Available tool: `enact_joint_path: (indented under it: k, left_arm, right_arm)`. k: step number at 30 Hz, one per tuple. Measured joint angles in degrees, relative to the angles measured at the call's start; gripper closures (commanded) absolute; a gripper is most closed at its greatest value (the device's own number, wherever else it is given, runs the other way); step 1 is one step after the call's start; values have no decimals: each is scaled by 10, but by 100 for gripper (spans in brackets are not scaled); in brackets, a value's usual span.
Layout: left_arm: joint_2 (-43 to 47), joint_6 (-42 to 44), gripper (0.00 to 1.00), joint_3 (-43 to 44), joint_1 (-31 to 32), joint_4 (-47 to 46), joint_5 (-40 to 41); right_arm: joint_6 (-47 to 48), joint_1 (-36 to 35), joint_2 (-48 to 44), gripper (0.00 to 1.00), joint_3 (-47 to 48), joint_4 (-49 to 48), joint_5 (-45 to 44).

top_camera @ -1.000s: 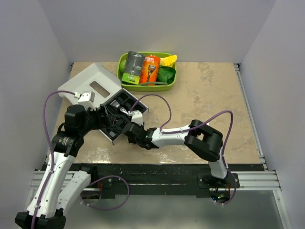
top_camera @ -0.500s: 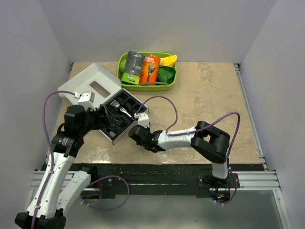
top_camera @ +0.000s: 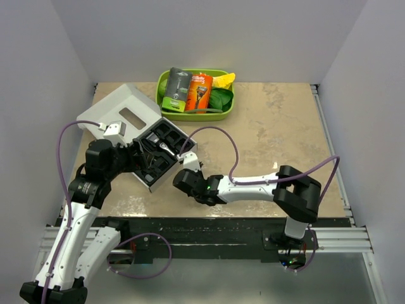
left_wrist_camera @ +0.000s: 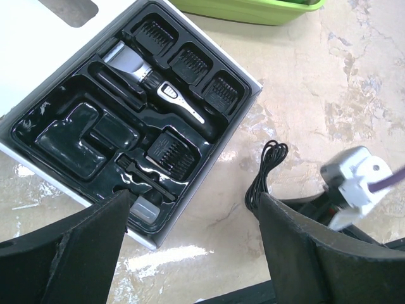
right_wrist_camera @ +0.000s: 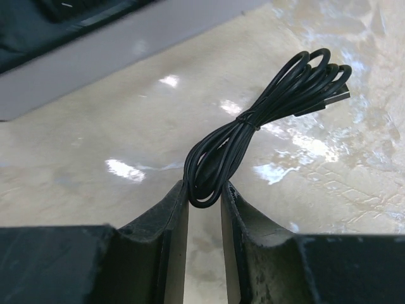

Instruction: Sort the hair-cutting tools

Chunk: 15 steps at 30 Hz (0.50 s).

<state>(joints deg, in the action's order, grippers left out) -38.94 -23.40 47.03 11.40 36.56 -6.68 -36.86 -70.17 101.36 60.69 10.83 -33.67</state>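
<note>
My left gripper (left_wrist_camera: 195, 209) hangs with its jaws spread wide and nothing between them, above the near corner of the opened box (top_camera: 150, 185). My left wrist camera looks down into the box's black tray (left_wrist_camera: 60, 136). The overhead camera shows it too, beside the white lid (top_camera: 120, 104).

My right wrist camera shows something the overhead view hides behind my right arm. My right gripper (right_wrist_camera: 204, 190) is clenched on the lower loop of a coiled black cable (right_wrist_camera: 266, 114). The bundle rises from my fingertips, tied at its waist, over the bare table (top_camera: 278, 126) just right of the box. From the left wrist the cable is only a thin dark loop next to the box's corner.

In the tray, the hair clipper (left_wrist_camera: 171, 98) lies diagonally in its long slot, silver head toward the lid. A guide comb (left_wrist_camera: 190, 61) sits in each of three pockets along its far side, and a fourth on the near side.

Farther right, at the back, the green bin (top_camera: 163, 107) holds the grey-and-green razor package (top_camera: 176, 88) and the orange razor package (top_camera: 200, 92) side by side. Other green and yellow items I cannot identify lie mostly to the right of them.
</note>
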Motion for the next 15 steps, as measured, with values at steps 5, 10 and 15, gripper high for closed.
enact_joint_path:
  k: [5,10,15]
  left_arm:
    - [1,0,14,0,0,3,0]
    - [9,0,14,5,0,14,0]
    - [20,-3,14,18,0,25,1]
  right_arm:
    - [15,-27,-16,95,58,32,-1]
    - [30,-50,-17,95,123,43,-1]
    - [50,-58,-9,95,167,33,1]
